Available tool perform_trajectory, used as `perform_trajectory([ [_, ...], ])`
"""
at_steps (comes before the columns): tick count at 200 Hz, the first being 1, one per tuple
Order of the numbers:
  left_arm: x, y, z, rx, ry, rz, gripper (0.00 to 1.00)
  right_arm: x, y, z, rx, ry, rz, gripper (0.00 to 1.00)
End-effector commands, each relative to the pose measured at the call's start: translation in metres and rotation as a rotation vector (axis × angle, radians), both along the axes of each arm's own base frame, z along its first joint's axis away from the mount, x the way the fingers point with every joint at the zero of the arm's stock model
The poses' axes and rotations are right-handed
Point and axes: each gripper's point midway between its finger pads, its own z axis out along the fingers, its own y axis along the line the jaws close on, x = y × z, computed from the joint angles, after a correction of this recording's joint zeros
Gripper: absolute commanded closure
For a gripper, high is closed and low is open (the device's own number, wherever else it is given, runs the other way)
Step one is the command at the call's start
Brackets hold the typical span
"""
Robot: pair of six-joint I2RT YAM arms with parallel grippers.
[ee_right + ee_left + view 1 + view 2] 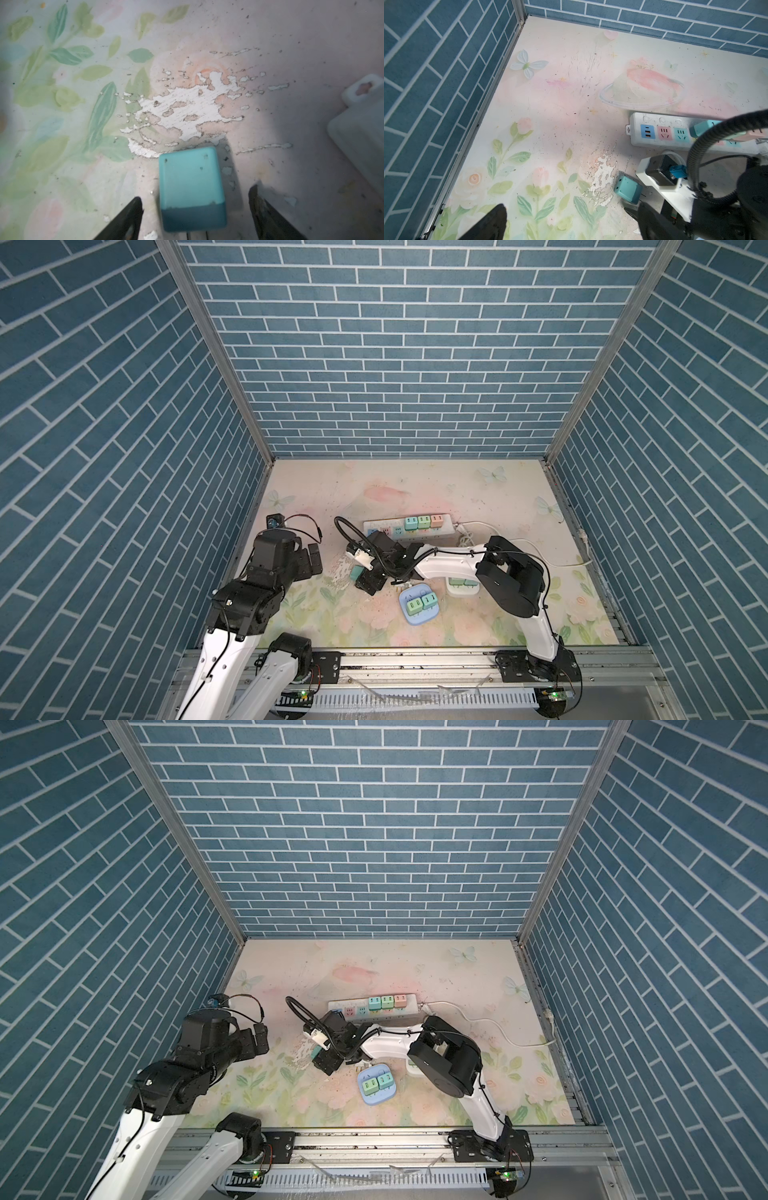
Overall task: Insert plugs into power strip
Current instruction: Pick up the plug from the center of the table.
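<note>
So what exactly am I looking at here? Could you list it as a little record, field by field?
Power strip: on the table, three plugs seated in a row
Right gripper: open, straddling a teal plug lying on the table, not touching it
Left gripper: open, empty, off to the side
Blue tray: holds spare plugs

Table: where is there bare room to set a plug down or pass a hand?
Free: the table between back wall and power strip; the front patch between left arm and blue tray; the far right corner behind the white cord. Crowded: the middle, around right gripper, teal plug and blue tray.
</note>
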Motion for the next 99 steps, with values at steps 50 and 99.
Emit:
perform_trajectory([
  [50, 0.001, 0.001, -0.002, 0.005, 0.0, 0.0, 0.01, -0.002, -0.001, -0.023, -0.086, -0.025, 0.025, 0.34],
  [99, 0.001, 0.002, -0.002, 0.008, -0.002, 0.005, 0.0, -0.007, -0.005, -0.029, -0.1, -0.051, 0.037, 0.56],
])
